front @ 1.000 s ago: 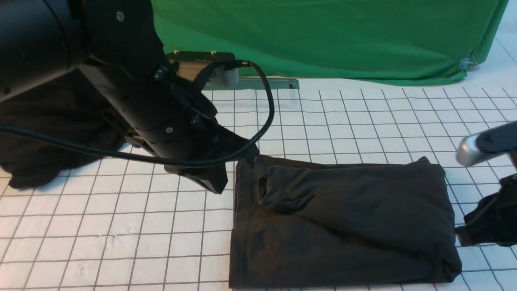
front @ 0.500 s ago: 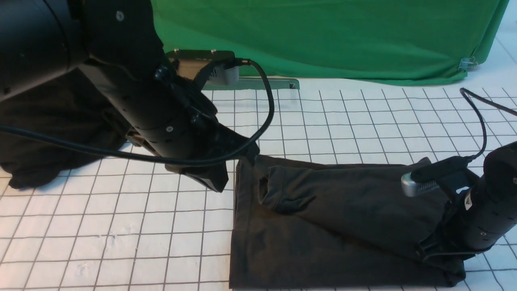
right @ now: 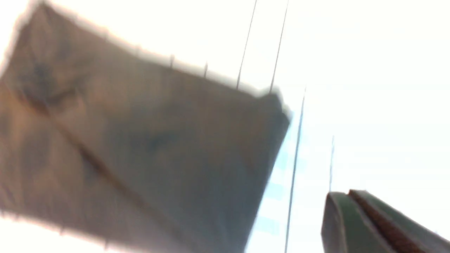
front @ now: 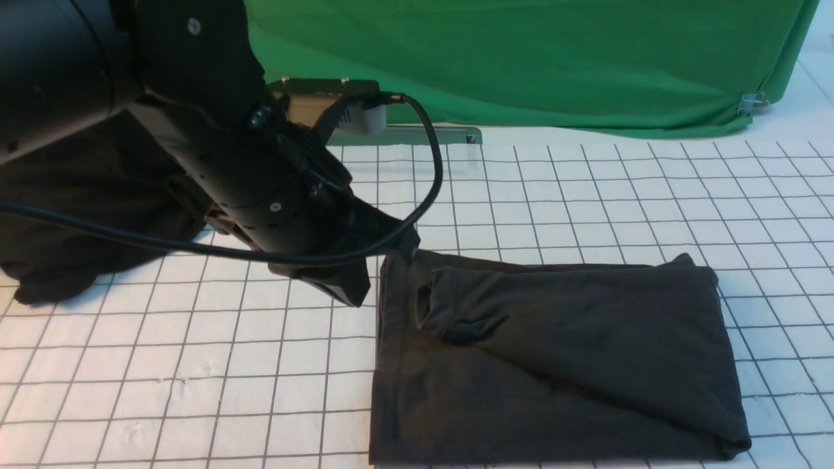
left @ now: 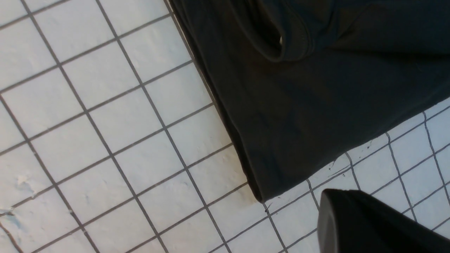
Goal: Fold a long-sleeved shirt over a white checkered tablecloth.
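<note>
The long-sleeved shirt (front: 554, 358) lies as a squat dark rectangle on the white checkered tablecloth (front: 586, 195), down by the cloth's near edge and right of its middle. One open cuff (front: 427, 306) is turned up on top near the bundle's left edge, which suggests the sleeves were tucked inward so the folded body would pin them. Judging by that compact shape, the folding looks all but finished.

The left gripper (front: 365, 260) hangs well above the table beside the shirt's far-left corner, jaws pressed together with no cloth between them; only one dark fingertip (left: 355, 221) shows in its wrist view, clear of the fabric and over bare squares. It appears to be parked there simply to stay off the bundle.

The right gripper (right: 369, 221) is out of the front view altogether. Its own blurred view shows the jaws meeting along a thin seam, nothing pinched, with the shirt well off to one side.

A second heap of black cloth (front: 78, 215) sits at the tablecloth's far-left edge, in front of the green backdrop (front: 521, 58), well apart from the work.
</note>
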Controlling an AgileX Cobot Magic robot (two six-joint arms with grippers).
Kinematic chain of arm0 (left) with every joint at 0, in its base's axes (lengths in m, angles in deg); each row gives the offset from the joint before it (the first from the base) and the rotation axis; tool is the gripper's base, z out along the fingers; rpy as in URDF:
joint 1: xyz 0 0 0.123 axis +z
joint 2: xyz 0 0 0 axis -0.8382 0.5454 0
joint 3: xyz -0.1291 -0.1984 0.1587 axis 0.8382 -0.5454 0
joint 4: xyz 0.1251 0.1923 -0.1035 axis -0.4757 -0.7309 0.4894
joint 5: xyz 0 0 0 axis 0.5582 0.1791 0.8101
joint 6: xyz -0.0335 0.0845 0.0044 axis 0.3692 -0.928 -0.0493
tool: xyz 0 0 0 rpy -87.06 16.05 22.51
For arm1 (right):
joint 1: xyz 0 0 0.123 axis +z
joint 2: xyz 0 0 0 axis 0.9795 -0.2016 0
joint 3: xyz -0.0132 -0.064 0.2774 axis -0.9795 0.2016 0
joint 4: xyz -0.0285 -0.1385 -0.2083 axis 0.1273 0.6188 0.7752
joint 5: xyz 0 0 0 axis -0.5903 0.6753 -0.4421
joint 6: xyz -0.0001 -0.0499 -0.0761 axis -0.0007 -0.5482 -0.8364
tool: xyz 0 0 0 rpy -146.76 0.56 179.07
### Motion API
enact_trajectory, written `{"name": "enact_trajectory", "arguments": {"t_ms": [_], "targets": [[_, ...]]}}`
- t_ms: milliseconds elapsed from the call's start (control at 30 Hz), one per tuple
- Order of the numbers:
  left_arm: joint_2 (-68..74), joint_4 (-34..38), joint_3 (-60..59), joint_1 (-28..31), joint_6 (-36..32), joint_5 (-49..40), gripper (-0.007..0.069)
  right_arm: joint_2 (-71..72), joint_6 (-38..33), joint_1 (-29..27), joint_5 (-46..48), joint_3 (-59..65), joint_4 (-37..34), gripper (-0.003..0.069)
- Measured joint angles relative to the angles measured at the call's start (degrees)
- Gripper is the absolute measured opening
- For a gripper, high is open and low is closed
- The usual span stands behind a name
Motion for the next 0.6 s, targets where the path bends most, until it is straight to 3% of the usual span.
{"name": "enact_trajectory", "arguments": {"t_ms": [67, 133, 200, 600], "targets": [[0.00, 0.00, 0.00, 0.00, 0.00, 0.26, 0.0001, 4.60, 0.07, 0.00, -5.65, 3.93, -0.06, 0.0000], [0.00, 0.11, 0.00, 0.00, 0.00, 1.19, 0.0001, 13.19, 0.07, 0.00, -20.08, 12.79, -0.66, 0.0000], [0.00, 0.43, 0.00, 0.00, 0.00, 1.51, 0.0001, 15.04, 0.07, 0.00, -25.28, 17.50, -0.99, 0.0000], [0.00, 1.05, 0.00, 0.00, -0.41, 1.81, 0.0003, 11.93, 0.07, 0.00, -38.05, 23.06, -1.24, 0.0013]]}}
